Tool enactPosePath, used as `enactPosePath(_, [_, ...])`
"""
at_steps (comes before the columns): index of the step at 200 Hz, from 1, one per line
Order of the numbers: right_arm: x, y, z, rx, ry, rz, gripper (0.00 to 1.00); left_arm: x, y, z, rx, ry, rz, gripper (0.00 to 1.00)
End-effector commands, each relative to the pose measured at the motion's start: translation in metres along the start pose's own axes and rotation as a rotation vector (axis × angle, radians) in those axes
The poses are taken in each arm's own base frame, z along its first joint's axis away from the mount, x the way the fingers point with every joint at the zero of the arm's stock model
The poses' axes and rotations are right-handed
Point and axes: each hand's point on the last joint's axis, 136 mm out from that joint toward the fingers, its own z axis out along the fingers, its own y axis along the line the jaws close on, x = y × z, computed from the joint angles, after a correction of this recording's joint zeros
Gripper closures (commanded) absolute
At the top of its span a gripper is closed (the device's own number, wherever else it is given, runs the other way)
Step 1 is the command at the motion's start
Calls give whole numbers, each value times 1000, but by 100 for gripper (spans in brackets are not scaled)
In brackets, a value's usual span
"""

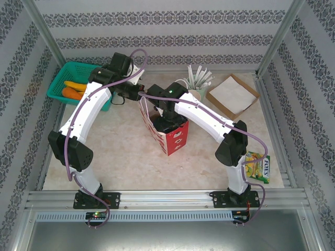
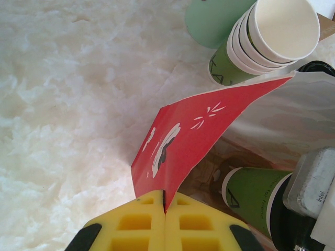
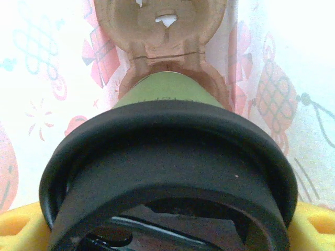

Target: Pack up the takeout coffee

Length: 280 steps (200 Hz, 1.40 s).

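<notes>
The paper bag stands upright at the middle of the table, its mouth open upward. The left gripper is clenched on the bag's upper left edge: the yellow fingers meet with the red paper pinched between them, holding that edge out. The right gripper reaches straight down into the bag's mouth. Its fingers are spread wide and grasp the takeout coffee at its black lid, one finger against each side. The cup is inside the bag, upright, with its green body pointing down toward the brown molded cup carrier. The bag's pale inner walls close in around the cup on both sides, leaving little slack. Just beyond the bag's far edge are a nested stack of cups and a mint-green container, crowding that side. The green basket lies well off to the bag's far left and a white sheet to its far right. A snack packet lies to the near right by the right arm's base. The bare tabletop is widest on the bag's near left side, out to the metal rail.
</notes>
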Motion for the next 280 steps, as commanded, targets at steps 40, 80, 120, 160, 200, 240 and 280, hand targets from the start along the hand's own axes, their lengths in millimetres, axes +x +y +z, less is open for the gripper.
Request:
enactPosePath(40, [5,-8,-7,21,-14,16,67,-10,-1,-2,4,-36,-4,100])
enactPosePath(80, [15,-16,12,65,62,15,67,-10,-1,-1,4,-38,-3,100])
enactPosePath(120, [15,-17,25,67,90,27,67,-9,-1,-2,3,-38,-6,100])
enactPosePath(160, [17,-20,33,80,111,32,67,-7,-1,-2,0,-36,-3,100])
enactPosePath(200, [17,-20,33,70,109,36,67,-8,-2,-2,5,-39,-5,100])
enactPosePath(240, [15,-19,31,42,101,48,67,-8,-2,-3,5,-41,-4,100])
enactPosePath(280, [15,-19,34,34,109,50,67,-8,-2,-4,6,-41,-3,100])
